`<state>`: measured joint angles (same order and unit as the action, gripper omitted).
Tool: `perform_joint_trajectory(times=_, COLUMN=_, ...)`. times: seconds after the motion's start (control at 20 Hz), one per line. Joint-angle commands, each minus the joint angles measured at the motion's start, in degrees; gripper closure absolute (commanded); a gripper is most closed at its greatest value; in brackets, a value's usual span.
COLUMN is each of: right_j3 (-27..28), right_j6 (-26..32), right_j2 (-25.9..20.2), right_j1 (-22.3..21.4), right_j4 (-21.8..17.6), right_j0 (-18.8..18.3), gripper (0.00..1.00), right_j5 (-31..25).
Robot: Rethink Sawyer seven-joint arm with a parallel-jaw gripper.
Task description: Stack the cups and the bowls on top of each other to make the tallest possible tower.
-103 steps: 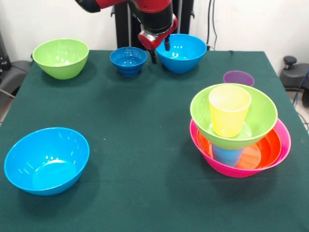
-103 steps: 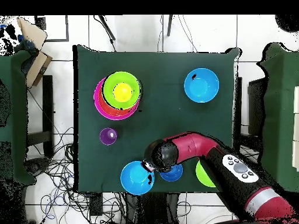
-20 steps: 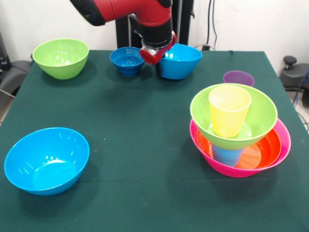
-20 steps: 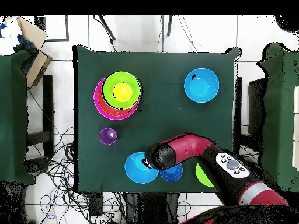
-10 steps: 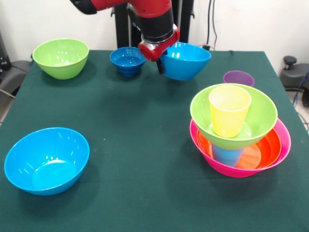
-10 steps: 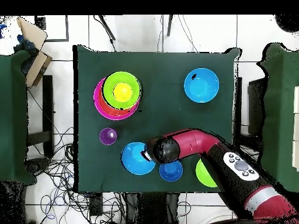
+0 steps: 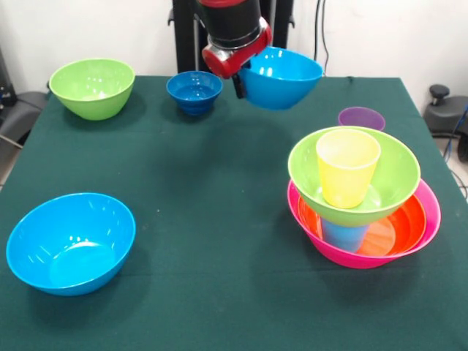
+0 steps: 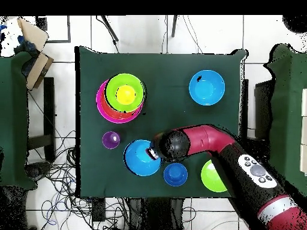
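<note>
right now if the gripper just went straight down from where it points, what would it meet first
The gripper, shut on the rim of a blue bowl, points down at the table. Below it looks like bare green cloth, between the small dark-blue bowl and the purple cup, though depth is hard to judge.

dark green table. taking the pink bowl as landmark: inside it an orange bowl, a light blue cup showing beneath a lime green bowl, and a yellow cup on top. just beyond it, a translucent purple cup. well away from it: two bright blue bowls, a dark-blue footed bowl, another lime green bowl. the red and black gripper touches one bright blue bowl's rim.
</note>
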<state>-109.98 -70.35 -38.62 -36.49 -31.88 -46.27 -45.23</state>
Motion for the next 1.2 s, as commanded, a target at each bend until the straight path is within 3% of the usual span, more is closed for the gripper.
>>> perform_joint_trajectory(times=0.05, right_j3=7.1, right_j6=9.7, right_j2=-3.5, right_j1=-2.5, right_j4=2.3, right_j0=0.3, gripper=1.0, right_j5=-12.9)
perform_joint_trajectory(times=0.6, right_j3=12.7, right_j6=8.6, right_j2=-8.9, right_j1=-2.9, right_j4=10.0, right_j0=-1.5, gripper=1.0, right_j5=-19.9)
perform_joint_trajectory(times=0.95, right_j3=19.5, right_j6=7.8, right_j2=-10.5, right_j1=0.4, right_j4=14.7, right_j0=-1.3, gripper=1.0, right_j5=-22.6)
perform_joint_trajectory(times=1.2, right_j3=23.2, right_j6=6.2, right_j2=-12.0, right_j1=3.2, right_j4=19.0, right_j0=-1.1, gripper=1.0, right_j5=-20.9)
